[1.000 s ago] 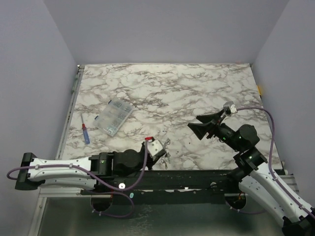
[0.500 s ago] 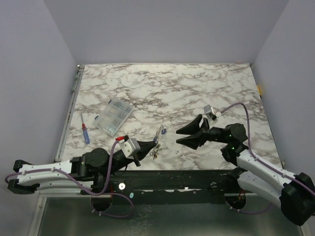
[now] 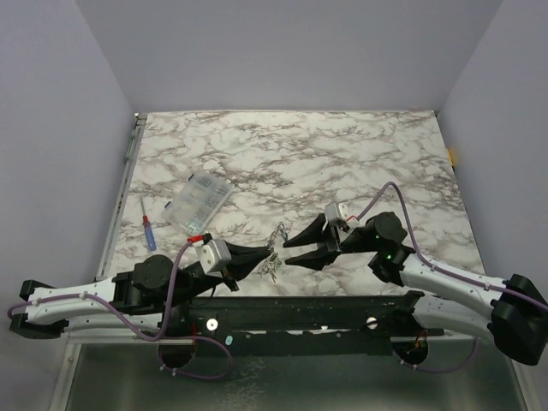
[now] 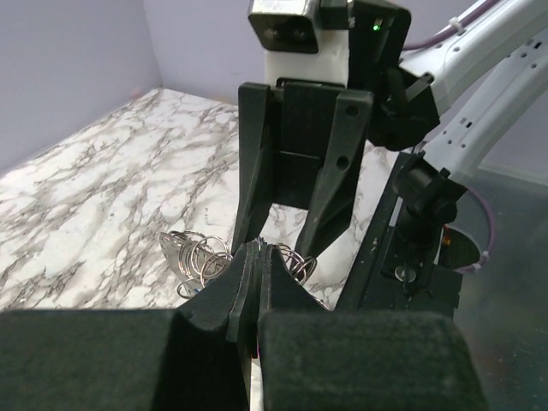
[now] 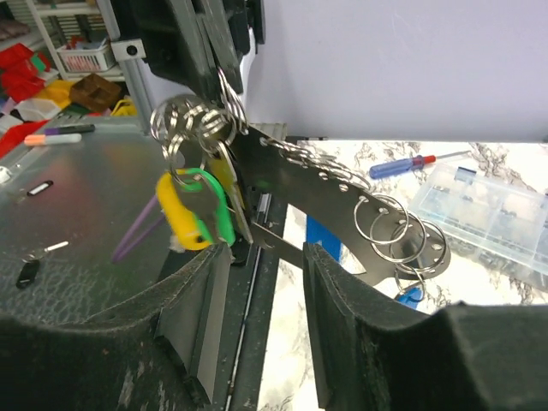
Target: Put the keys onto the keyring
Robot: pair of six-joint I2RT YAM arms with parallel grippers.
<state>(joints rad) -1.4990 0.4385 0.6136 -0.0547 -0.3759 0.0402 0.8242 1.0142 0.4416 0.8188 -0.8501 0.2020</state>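
Note:
My left gripper (image 3: 267,254) is shut on the keyring (image 3: 274,265), a bunch of metal split rings on a holed metal strip, held high above the table's near edge. In the right wrist view the keyring (image 5: 394,231) slants down from the left gripper (image 5: 218,60). Keys (image 5: 193,214) with yellow and green heads hang from its upper rings, and a blue-headed key (image 5: 411,295) dangles lower. My right gripper (image 3: 288,250) faces it from the right, open. The strip's lower end lies beyond the right gripper's (image 5: 265,257) fingers, and I cannot tell if it touches them. The left wrist view has rings (image 4: 199,257) behind shut fingertips.
A clear plastic compartment box (image 3: 199,204) lies on the marble table at the left. A blue-handled screwdriver (image 3: 149,231) lies beside it near the left rail. The black frame bar (image 3: 342,312) runs along the table's near edge, right under both grippers.
My right gripper has swung left up to the keyring and narrowed its jaws. The left gripper has drawn back left and raised the keyring toward it.

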